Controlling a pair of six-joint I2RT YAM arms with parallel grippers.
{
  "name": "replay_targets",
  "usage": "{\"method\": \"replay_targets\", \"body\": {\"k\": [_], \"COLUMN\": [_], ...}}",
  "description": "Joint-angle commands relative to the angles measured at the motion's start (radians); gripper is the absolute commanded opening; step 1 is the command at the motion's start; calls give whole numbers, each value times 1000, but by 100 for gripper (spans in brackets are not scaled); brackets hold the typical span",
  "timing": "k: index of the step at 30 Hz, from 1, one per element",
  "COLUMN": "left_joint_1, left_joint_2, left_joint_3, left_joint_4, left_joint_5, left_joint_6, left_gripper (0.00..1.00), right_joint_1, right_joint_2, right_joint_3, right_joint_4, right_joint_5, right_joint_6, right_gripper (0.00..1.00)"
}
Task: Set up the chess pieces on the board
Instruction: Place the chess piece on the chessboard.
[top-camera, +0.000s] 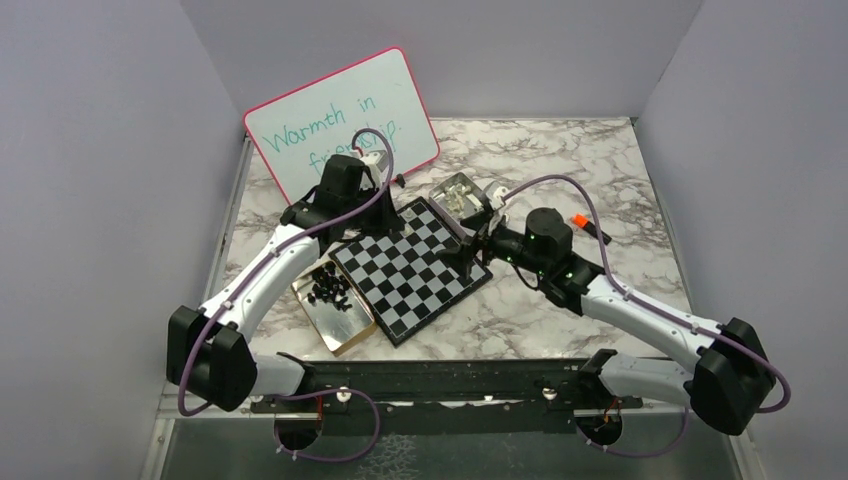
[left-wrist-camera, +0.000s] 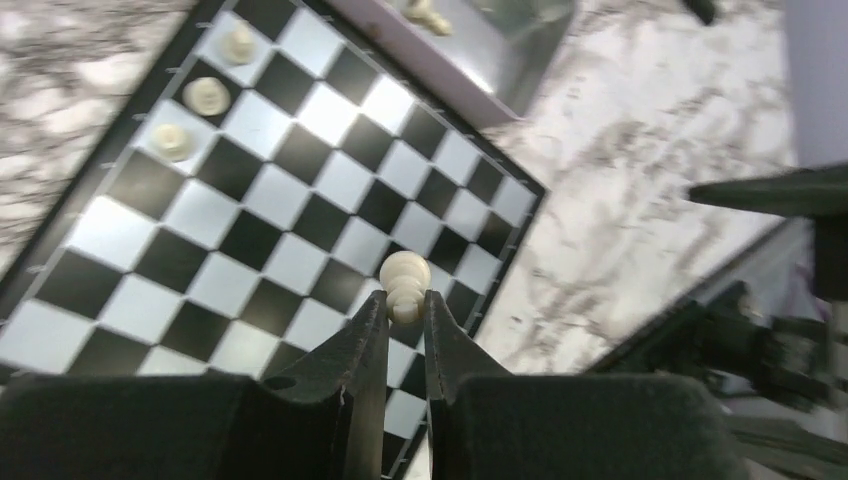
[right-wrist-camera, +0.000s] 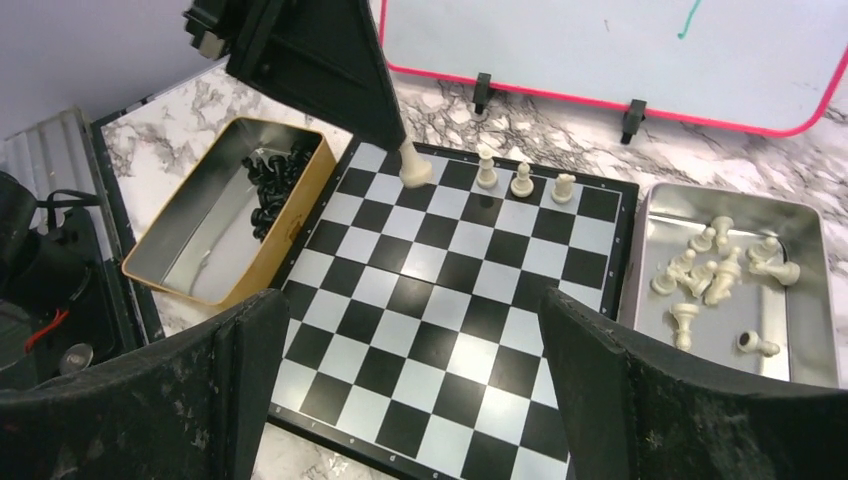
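From above, a marble-patterned table between plain lavender walls carries the board, turned cornerwise to the arms. In the left wrist view, the left gripper is pinched on a cream piece, whose long axis continues the gripper's line, broad end boardward. In the right wrist view, the right gripper is spread wide above the board, and the piece hangs near-upright over the far row.

The board is laid mid-table. A tin holding chess pieces is set just beside it at 8 o'clock. A tray of further pieces is set at 1 o'clock, and a whiteboard is propped at 11 o'clock. Three pieces are stood along the board's 11 o'clock edge.
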Motion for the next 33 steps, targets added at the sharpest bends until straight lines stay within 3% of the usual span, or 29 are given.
{"method": "replay_targets", "body": {"k": [1, 6, 14, 33], "left_joint_1": [-3, -3, -3, -3], "left_joint_2": [31, 106, 221, 393], "left_joint_3": [36, 47, 85, 94], "left_joint_4": [-97, -114, -69, 38], "left_joint_5": [-316, -480, -607, -563], "left_joint_6": [86, 104, 92, 57], "left_gripper": [15, 15, 15, 15], "right_joint_1": [7, 7, 7, 7], "right_joint_2": [-67, -130, -189, -241], "right_joint_3": [-38, -66, -83, -101], "right_joint_4": [6, 15, -12, -6], "right_joint_5": [69, 77, 82, 65], "right_joint_6": [53, 68, 58, 63], "right_gripper": [100, 100, 100, 100]}}
